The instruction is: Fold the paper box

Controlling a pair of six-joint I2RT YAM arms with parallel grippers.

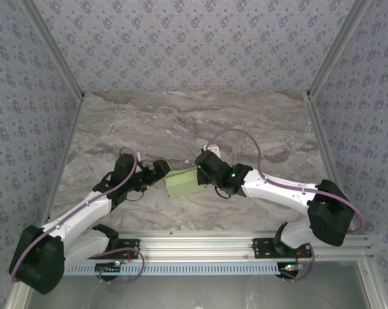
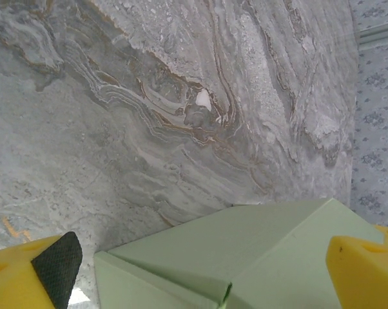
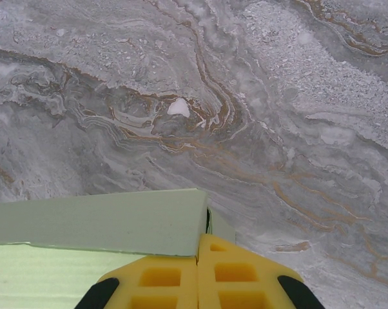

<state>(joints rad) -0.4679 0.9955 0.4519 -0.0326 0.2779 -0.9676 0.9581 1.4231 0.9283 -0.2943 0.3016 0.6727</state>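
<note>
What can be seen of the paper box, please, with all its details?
The paper box is pale green thin card, already partly folded into a small box shape with sharp creases and a seam where panels meet. It is over the middle of the marbled table, between both arms. The open left pincer flanks one end; the shut right pincer sits at the opposite corner, though whether it pinches card is unclear.

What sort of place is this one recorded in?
Probably a purpose-built robot test booth, not a home: a marble-look tabletop boxed in by floral-patterned panels, with aluminium rails along its near edge.
</note>
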